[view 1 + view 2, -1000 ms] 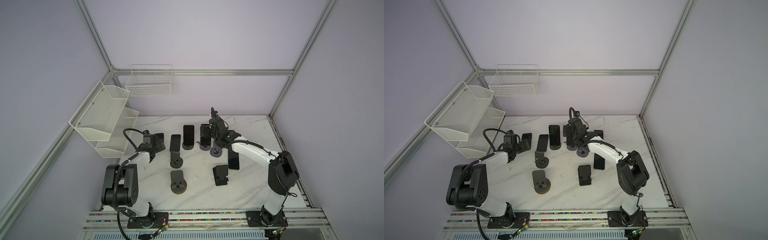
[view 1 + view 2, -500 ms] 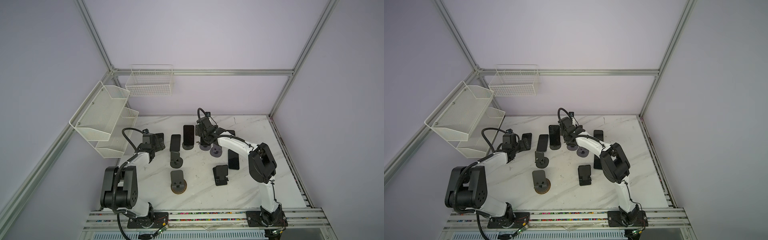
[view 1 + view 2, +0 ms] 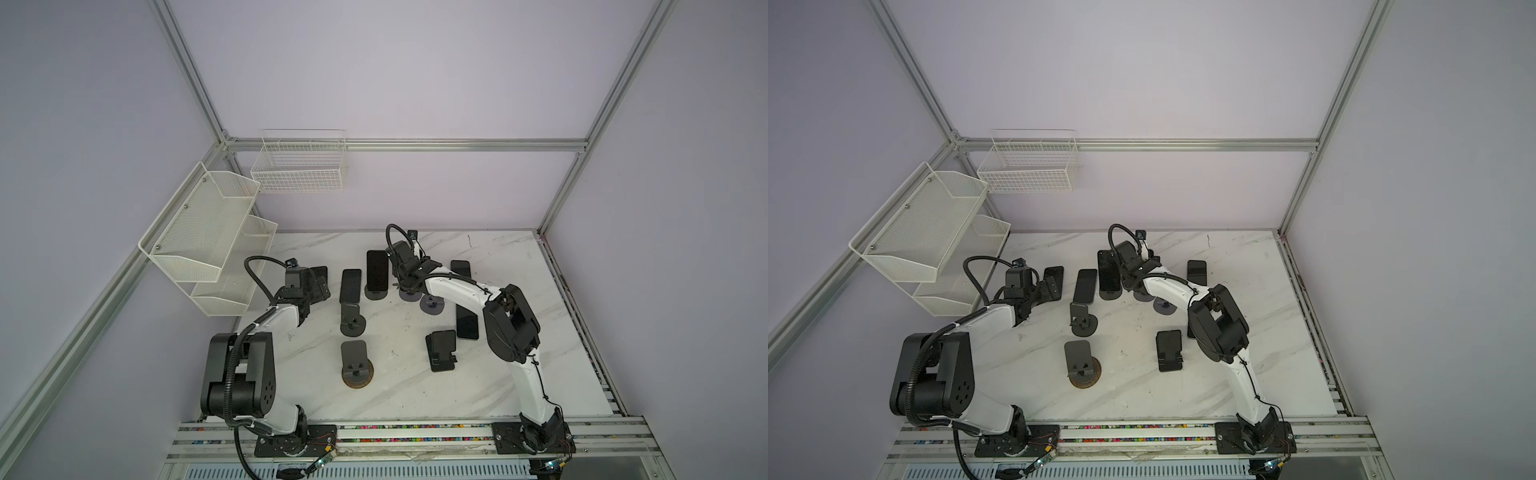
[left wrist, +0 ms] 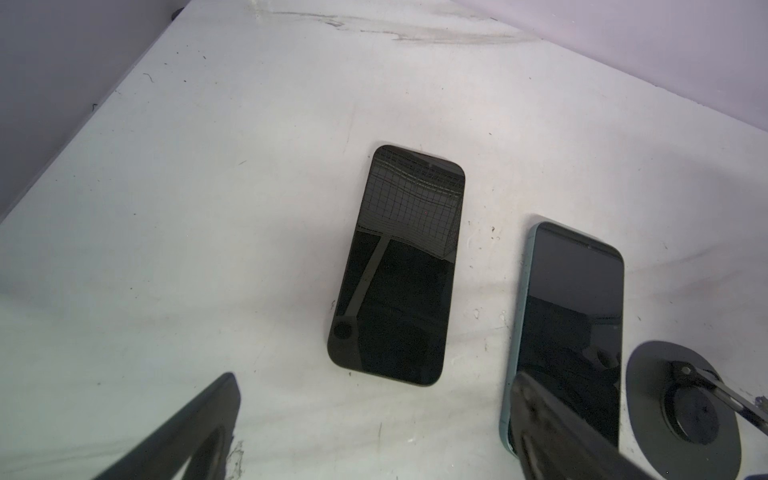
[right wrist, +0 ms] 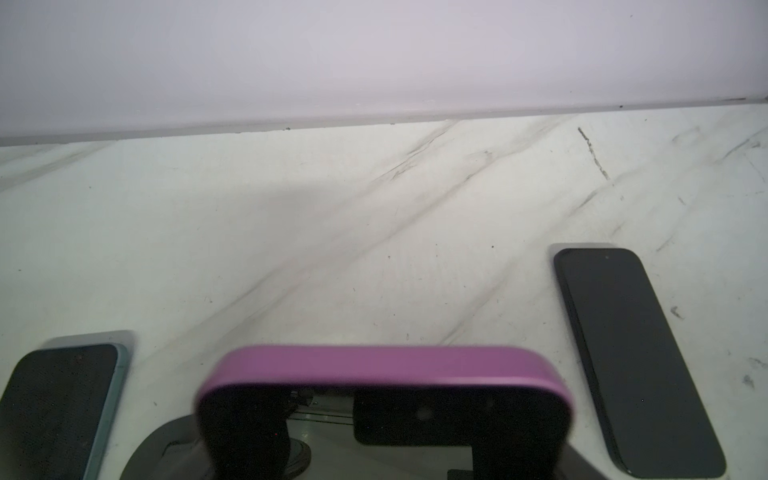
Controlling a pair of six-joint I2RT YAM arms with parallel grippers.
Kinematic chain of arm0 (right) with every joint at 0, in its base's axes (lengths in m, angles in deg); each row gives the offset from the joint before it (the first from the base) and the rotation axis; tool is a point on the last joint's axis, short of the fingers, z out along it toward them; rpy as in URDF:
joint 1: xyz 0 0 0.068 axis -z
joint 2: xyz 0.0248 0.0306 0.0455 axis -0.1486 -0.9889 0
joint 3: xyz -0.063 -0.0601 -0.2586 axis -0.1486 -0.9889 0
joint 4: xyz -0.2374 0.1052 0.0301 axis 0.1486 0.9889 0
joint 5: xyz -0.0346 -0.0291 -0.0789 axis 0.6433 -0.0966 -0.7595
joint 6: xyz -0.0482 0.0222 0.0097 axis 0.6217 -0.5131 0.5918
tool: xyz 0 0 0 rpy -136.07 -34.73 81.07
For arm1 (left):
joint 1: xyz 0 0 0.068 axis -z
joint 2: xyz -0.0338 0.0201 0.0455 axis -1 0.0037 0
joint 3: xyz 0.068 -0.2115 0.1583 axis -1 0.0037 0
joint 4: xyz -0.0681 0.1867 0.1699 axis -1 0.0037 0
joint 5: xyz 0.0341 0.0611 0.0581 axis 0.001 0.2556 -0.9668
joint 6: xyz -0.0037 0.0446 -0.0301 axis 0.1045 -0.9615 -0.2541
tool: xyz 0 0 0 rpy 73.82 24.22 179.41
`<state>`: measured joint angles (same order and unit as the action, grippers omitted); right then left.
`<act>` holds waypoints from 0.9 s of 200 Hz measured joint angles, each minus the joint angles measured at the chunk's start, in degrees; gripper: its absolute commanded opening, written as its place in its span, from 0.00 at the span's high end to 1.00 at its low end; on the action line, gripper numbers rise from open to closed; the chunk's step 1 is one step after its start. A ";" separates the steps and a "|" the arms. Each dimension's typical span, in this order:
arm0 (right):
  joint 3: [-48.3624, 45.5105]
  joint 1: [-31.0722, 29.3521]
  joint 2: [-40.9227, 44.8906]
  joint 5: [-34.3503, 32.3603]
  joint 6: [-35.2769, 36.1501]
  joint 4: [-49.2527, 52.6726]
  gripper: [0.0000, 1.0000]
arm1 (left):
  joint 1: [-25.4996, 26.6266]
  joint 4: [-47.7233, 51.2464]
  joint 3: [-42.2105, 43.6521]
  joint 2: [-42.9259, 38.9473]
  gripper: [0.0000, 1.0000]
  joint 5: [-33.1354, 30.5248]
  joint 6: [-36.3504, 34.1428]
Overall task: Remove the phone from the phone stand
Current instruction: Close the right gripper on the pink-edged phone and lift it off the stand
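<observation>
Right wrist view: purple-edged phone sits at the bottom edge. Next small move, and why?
Probably a short straight lift, jaws shut. The right gripper looks closed on the purple phone, and the stand base shows just under it, so it seems not yet free. A teal phone and a black phone flank it, so sideways motion risks a knock.

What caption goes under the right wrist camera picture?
Purple phone up close, between a dark phone lying flat on the marble table and a teal-edged phone.
</observation>
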<state>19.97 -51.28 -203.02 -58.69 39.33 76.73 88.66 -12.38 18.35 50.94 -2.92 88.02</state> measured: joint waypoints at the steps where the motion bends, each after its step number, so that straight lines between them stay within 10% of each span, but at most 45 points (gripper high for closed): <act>1: -0.04 0.00 0.02 -0.04 0.00 -0.04 0.26 | 0.00 0.00 0.00 0.00 0.00 0.00 0.00; 180: -8.72 1.46 18.75 3.43 3.56 -1.81 0.30 | 0.00 0.07 -0.04 0.33 0.00 0.92 -0.02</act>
<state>11.25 -49.82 -184.27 -55.26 42.90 74.91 88.66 -12.31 18.31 51.27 -2.00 87.99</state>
